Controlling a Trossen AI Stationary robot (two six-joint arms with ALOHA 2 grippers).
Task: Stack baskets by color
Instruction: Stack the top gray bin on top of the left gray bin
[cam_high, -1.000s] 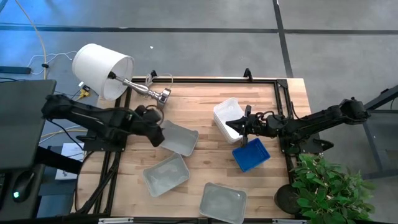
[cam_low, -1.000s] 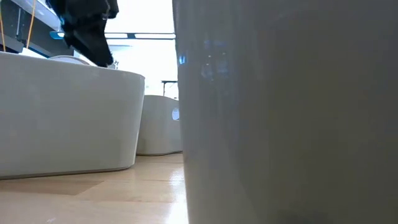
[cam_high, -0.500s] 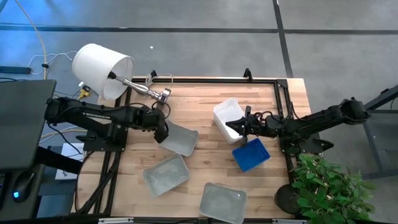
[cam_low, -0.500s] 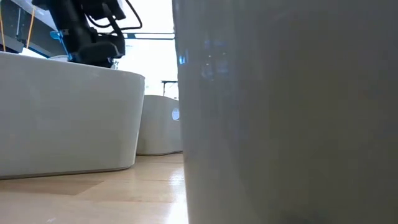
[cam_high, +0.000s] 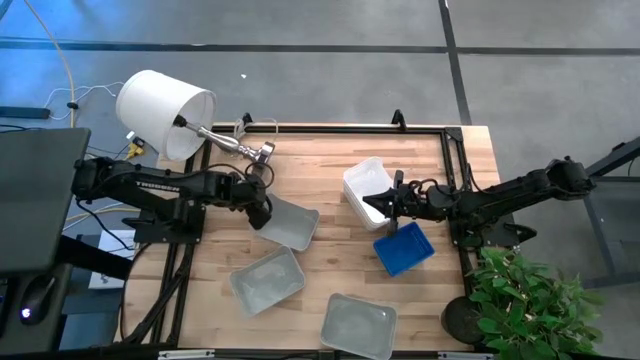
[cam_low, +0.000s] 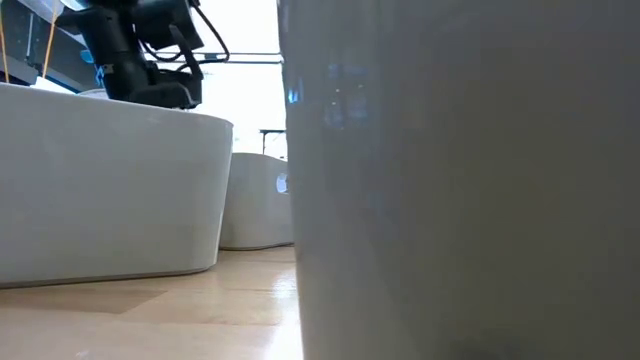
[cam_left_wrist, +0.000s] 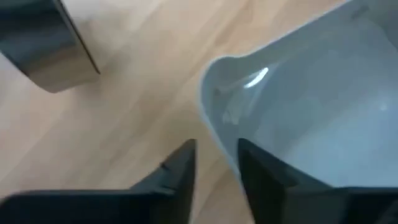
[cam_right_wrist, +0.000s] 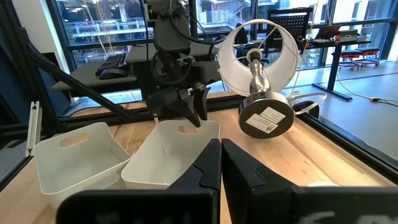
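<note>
A pale grey basket (cam_high: 292, 224) lies left of the table's middle. My left gripper (cam_high: 264, 207) slants down at its left corner. In the left wrist view the fingers stand on either side of the rim (cam_left_wrist: 214, 134), a narrow gap between them. Two more pale grey baskets (cam_high: 267, 280) (cam_high: 358, 325) rest near the front edge. A white basket (cam_high: 364, 188) and a blue basket (cam_high: 405, 248) sit on the right. My right gripper (cam_high: 392, 203) hangs level and shut above those two, with nothing between its fingers (cam_right_wrist: 211, 165). My left gripper comes slanting down from the table's left at the pale grey basket's left corner wall (cam_left_wrist: 219, 146). One finger (cam_left_wrist: 258, 168) is inside the basket and the other (cam_left_wrist: 181, 168) outside. I cannot tell whether they touch the wall. The basket lies flat on the table.
A white lamp lies tipped over at the far left, its shade (cam_high: 160, 112) off the table and its metal base (cam_high: 262, 153) close to my left gripper. A green plant (cam_high: 525, 300) stands off the right front corner. Bare wood shows in the table's middle.
My left gripper has come down and swung a little toward the far edge, to the left corner of the pale grey basket. The baskets lie where they were.
</note>
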